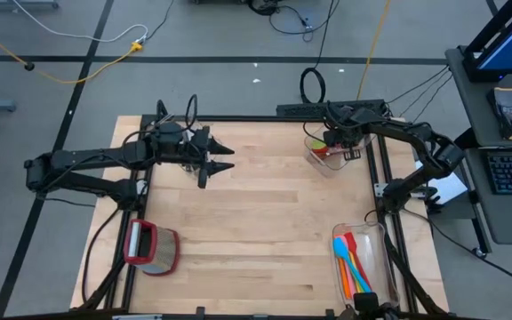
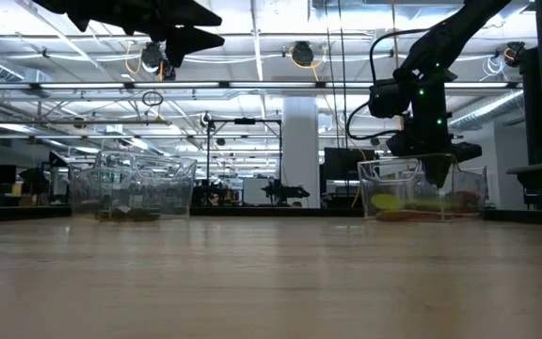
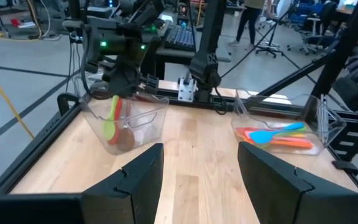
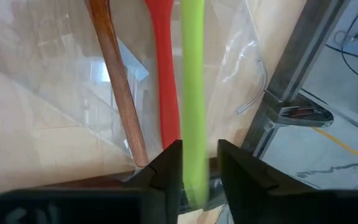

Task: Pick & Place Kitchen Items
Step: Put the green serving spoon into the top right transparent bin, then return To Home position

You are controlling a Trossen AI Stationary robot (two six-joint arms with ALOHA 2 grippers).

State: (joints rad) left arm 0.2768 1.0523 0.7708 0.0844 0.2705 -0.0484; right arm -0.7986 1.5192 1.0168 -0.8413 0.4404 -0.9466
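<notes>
The right gripper [image 4: 194, 168] is seen inside a clear bin [image 1: 327, 158] at two o'clock on the table [image 1: 256, 222], its fingers parted around a green utensil [image 4: 192, 93]; a red utensil [image 4: 163, 74] lies beside it. The left gripper [image 1: 223, 158], held open, hangs at eleven o'clock.

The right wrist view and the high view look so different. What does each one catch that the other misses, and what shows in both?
Only the right wrist view shows the slim yellow-green utensil handle running between the right pincer fingers, beside a brown wooden handle.

Only the high view shows the left pincer hovering over the table's back left, the red-rimmed container, and the clear plastic bin of colourful spatulas.

Both show the far clear plastic bin with a red utensil.
</notes>
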